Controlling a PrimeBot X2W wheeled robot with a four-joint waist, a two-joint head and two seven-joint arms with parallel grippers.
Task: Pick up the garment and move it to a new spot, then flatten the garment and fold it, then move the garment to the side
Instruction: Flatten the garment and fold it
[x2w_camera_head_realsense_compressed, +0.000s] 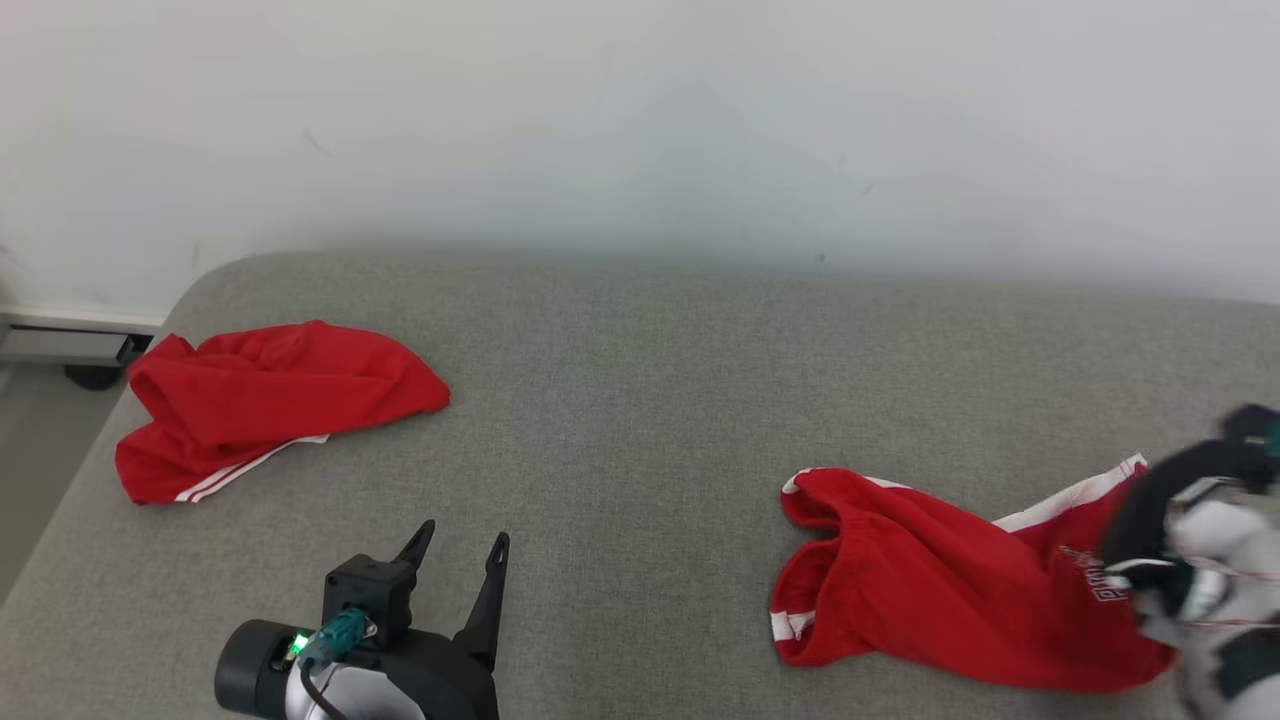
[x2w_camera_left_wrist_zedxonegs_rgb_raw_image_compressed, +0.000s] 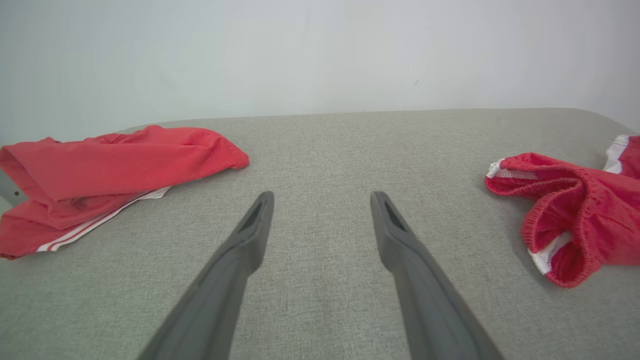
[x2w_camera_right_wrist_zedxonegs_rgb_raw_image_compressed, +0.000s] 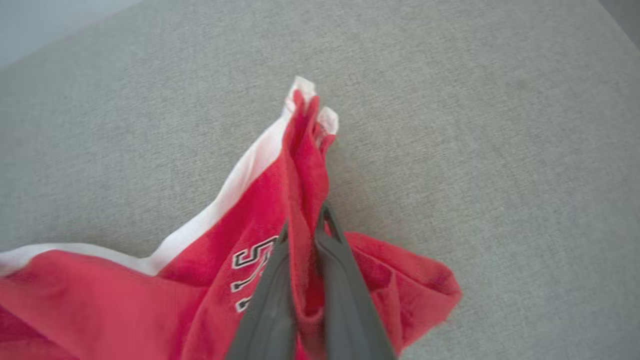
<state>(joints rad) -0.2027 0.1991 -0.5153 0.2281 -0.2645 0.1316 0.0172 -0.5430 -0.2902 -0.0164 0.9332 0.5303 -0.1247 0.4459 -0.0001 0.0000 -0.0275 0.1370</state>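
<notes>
A crumpled red garment with white trim and lettering lies at the right of the grey surface, its elastic waistband toward the middle. My right gripper is shut on a fold of this garment near its white-edged hem; in the head view the gripper sits blurred over the garment's right end. My left gripper rests low at the front left, open, fingers pointing away with nothing between them. The garment's waistband shows to that gripper's right.
A second red garment with white stripes lies bunched at the far left of the grey padded surface, close to its left edge. A pale wall stands behind. A low rail and wheel sit on the floor at the left.
</notes>
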